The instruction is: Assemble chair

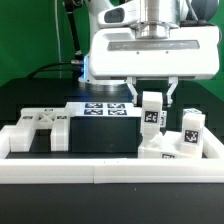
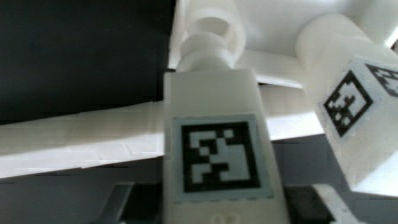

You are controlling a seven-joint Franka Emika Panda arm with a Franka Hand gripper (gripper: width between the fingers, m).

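Gripper (image 1: 152,102) was closed narrow on a white post (image 1: 152,114), its fingers pinching two opposite flat sides near the upper end, with the tag face turned toward the exterior camera. I had the post upright over the cluster of chair pieces at the exterior view's right, just inside the border rail (image 1: 110,172).

I judged the post to be light, stiff, smooth plastic. It could slip or twist between the pads if its lower end met resistance. A square hold on the flat sides, high enough to leave the lower end free, looked right to me.

A second tagged post (image 1: 190,130) stood just beside it, and a low white block (image 1: 160,150) sat below; both crowded the fingers. The slotted slab (image 1: 40,128) lay well apart at the exterior view's left. The marker board (image 1: 105,110) was behind, out of the way.
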